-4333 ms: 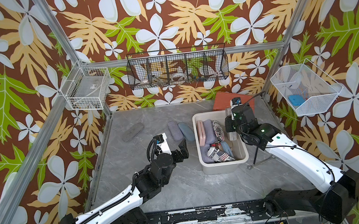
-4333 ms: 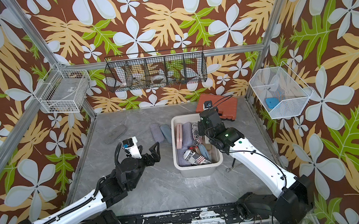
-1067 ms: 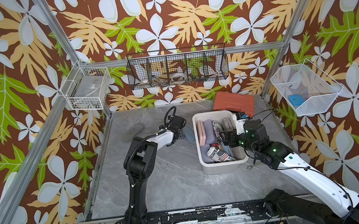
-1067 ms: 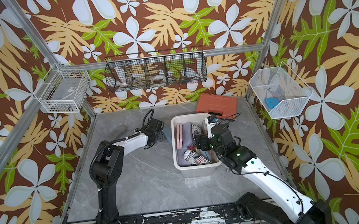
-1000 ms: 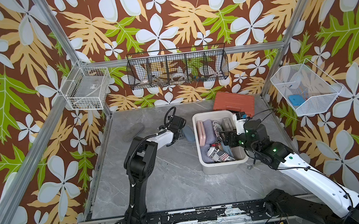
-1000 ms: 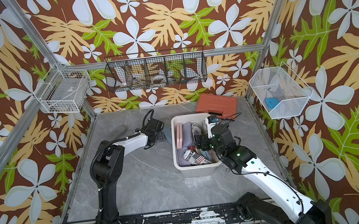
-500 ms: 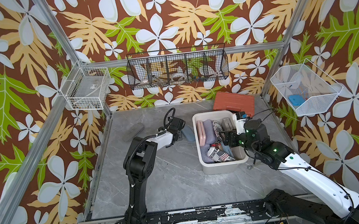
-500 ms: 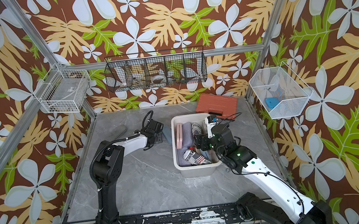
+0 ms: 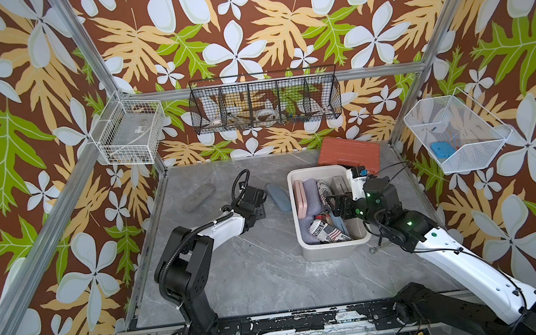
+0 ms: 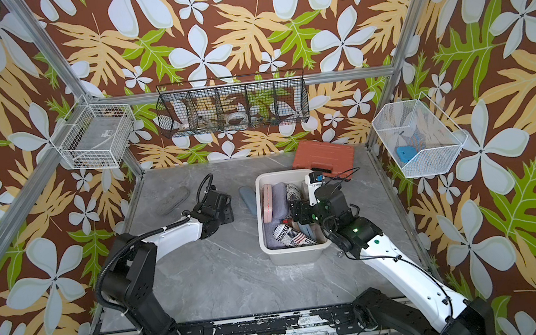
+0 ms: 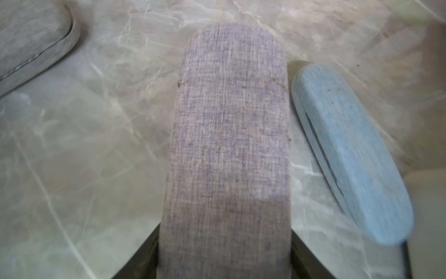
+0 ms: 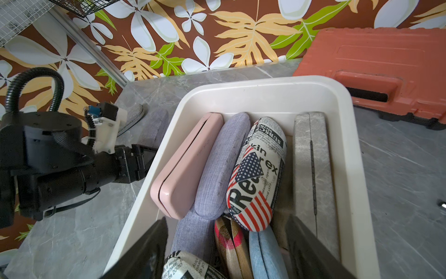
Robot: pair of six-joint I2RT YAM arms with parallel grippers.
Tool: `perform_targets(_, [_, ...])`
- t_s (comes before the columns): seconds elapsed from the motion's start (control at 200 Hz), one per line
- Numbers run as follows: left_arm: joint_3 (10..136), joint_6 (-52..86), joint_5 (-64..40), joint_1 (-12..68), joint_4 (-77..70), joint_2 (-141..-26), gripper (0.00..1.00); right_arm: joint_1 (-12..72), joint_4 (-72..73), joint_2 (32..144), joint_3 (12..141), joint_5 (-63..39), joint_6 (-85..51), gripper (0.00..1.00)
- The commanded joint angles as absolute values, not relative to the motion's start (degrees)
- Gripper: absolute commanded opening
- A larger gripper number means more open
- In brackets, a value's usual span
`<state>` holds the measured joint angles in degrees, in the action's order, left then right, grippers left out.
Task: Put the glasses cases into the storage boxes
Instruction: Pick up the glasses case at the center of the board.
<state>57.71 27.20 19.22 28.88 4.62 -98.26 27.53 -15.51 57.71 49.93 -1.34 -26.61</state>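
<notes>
Top views: your left hand (image 9: 256,200) sits low over the counter (image 9: 256,281), just beside the cream tub (image 9: 298,237), with a light blue case (image 9: 279,196) lying between them. Your right hand (image 9: 335,206) hangs over the tub's contents.

Left wrist: the left hand is pinching the lavender case (image 11: 229,145) near one end, long axis running straight out from the fingers.

Right wrist: the right hand is spread and empty above the packed cases.

Judgement: the left arm carries. The tub lies to its right, past the blue case.
</notes>
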Motion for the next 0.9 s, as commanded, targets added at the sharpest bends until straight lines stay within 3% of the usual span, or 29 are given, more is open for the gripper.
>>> perform_targets(0.0, [53.9,29.0,17.4,30.1,-2.5,-93.3,0.6,27.7,-14.0,57.8,50.5,-2.3,-27.4,0.75])
perform_targets(0.405, [38.3,27.2,7.4,39.9,-18.9,-66.0,0.59,29.5,-3.2,60.6,52.3,-13.9,-34.8,0.77])
perform_targets(0.896, [39.6,28.5,5.0,47.9,-20.5,-63.2,0.58,42.7,6.6,72.6,59.8,-12.1,-38.7,0.78])
